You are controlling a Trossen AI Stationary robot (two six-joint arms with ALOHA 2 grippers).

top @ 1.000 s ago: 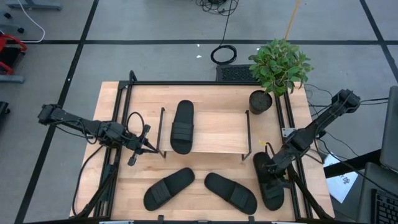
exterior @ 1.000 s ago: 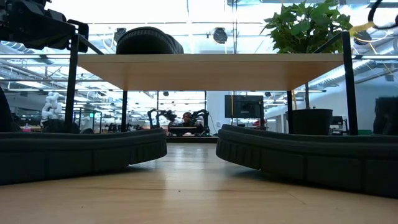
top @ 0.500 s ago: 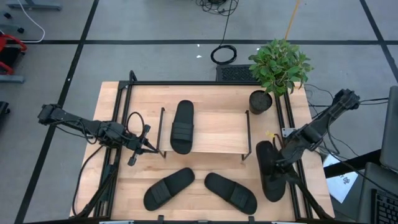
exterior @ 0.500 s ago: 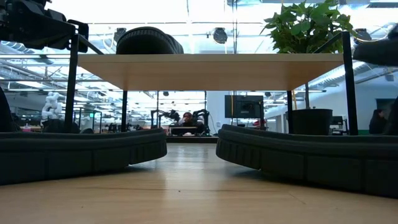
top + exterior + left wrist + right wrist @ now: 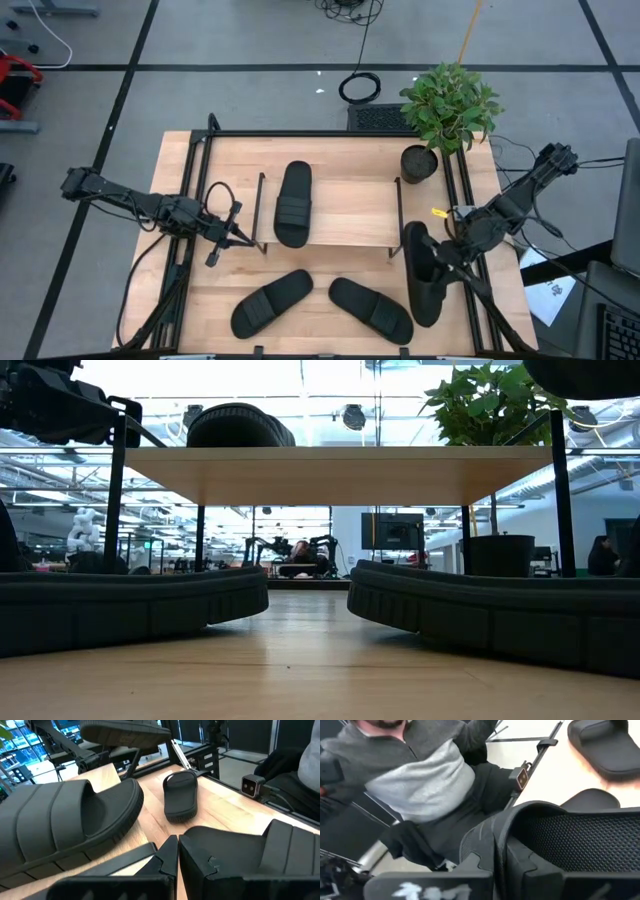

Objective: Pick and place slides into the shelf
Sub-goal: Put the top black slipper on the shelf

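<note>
High view: right gripper [image 5: 441, 251] gripping slide [image 5: 422, 283]

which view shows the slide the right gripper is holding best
The high view: the held slide shows whole, lifted beside the shelf in the right gripper. The right wrist view shows only its strap close up; the low view only its edge; the left wrist view a partial underside.

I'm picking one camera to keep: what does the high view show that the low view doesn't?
Only the high view: both arms whole, the right hand shut on a slide, the left hand beside the shelf. Only the low view: the space under the shelf and the room behind. Both: the slide on the shelf, the plant.
</note>
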